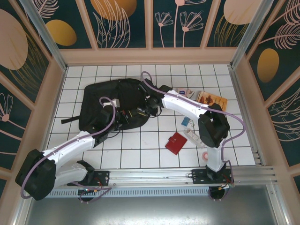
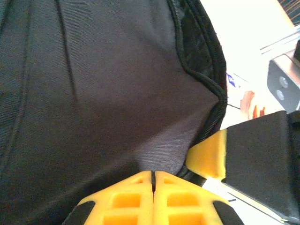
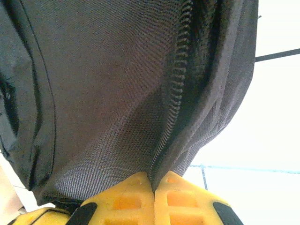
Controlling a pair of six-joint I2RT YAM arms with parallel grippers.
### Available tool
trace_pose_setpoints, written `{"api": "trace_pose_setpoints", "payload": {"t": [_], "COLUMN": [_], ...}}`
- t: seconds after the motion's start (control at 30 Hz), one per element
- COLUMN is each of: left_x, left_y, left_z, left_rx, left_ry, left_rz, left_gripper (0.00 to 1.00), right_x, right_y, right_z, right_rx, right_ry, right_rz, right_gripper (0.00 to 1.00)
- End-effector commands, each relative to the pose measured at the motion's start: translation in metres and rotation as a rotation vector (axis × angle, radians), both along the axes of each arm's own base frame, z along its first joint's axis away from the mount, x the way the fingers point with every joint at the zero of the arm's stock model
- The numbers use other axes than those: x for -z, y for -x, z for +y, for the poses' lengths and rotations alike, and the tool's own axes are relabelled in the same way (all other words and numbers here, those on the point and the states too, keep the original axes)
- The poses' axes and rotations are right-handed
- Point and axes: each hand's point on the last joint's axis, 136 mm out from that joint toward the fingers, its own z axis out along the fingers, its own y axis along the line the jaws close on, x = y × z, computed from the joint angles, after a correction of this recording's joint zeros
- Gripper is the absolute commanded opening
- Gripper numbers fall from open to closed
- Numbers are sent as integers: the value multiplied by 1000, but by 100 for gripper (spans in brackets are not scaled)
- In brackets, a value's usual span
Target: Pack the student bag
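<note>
Black backpack (image 1: pixel 105 98) lying on white tiled table (image 1: pixel 140 145), left gripper (image 2: pixel 153 174) clamped on its fabric, right gripper (image 3: pixel 153 179) clamped on fabric beside the zipper (image 3: pixel 174 98).

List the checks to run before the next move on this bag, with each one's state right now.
1. Right gripper holds the backpack: ok, shut on the edge fabric beside the zipper.
2. Left gripper holds fabric: cannot tell. It is shut against the cloth and creases run to its tips.
3. Both grippers on the same edge: ok, side by side at the backpack's near edge.
4. Opening wide enough to pack: cannot tell. The top view shows no clear mouth.
5. Everything packed: not ok, the red wallet and the book lie on the table to the backpack's right.
</note>
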Motion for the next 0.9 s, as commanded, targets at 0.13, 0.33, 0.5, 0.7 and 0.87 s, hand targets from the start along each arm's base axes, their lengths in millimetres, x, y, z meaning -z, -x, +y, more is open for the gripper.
{"api": "trace_pose_setpoints", "payload": {"t": [0.13,0.33,0.5,0.7,0.87], "left_x": [-4,-4,-5,-1,-1], "left_y": [-4,2,8,14,18], "left_z": [26,38,59,75,90], "left_rx": [-88,-126,-200,-271,-337], "left_ry": [-84,-95,-126,-149,-178], "left_rz": [-32,-28,-31,-11,4], "left_gripper": [0,0,0,0,0], "right_x": [21,22,22,22,25], "right_y": [-7,-15,-19,-21,-22], "right_z": [-35,-48,-54,-53,-58], "right_rx": [6,22,29,28,30], "right_ry": [139,160,161,161,177], "right_rz": [-6,-20,-28,-35,-47], "right_gripper": [0,0,0,0,0]}}
